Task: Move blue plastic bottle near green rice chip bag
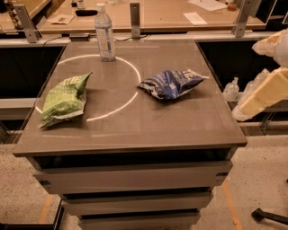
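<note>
The blue plastic bottle (104,32) stands upright with a white cap at the back left of the grey table (135,130). The green rice chip bag (64,99) lies flat near the table's left edge, well in front of the bottle. My gripper (263,95) shows only as cream-coloured arm parts at the right edge of the view. It hangs off the table's right side, far from both the bottle and the bag, and holds nothing that I can see.
A dark blue snack bag (172,83) lies right of the table's middle. A white circle (132,72) is marked on the tabletop. Small clear pump bottles (231,88) stand on a lower shelf to the right. A wooden counter (171,13) with metal posts runs behind the table.
</note>
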`<state>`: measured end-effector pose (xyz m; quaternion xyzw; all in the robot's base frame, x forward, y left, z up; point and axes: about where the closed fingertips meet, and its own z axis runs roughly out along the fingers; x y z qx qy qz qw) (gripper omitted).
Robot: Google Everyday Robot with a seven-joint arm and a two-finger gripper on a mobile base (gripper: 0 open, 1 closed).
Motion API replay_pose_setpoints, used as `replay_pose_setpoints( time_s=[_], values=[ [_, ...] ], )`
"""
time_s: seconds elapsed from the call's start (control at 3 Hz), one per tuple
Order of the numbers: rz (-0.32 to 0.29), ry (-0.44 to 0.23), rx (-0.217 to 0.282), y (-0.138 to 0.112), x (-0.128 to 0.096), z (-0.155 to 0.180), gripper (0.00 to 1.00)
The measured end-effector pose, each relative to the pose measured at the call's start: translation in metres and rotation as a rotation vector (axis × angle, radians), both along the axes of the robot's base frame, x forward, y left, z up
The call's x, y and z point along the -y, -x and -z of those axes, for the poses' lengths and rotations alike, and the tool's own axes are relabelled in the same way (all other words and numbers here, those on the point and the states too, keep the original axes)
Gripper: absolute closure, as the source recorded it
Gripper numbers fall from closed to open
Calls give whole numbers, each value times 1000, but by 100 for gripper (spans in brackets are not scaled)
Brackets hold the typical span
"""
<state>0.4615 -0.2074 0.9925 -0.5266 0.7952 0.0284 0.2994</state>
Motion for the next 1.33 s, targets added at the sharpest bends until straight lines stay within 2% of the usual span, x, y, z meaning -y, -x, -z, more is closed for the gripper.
replay_pose_setpoints(
  time_s=[0.33, 0.67, 1.0, 1.33],
  values=[
    [37, -115, 84, -18, -4, 1, 0],
    [82, -176, 123, -46, -12, 3, 0],
    [110, -237, 131, -82, -27, 7, 0],
    [102, -294, 118, -131, -62, 10, 0]
  ],
)
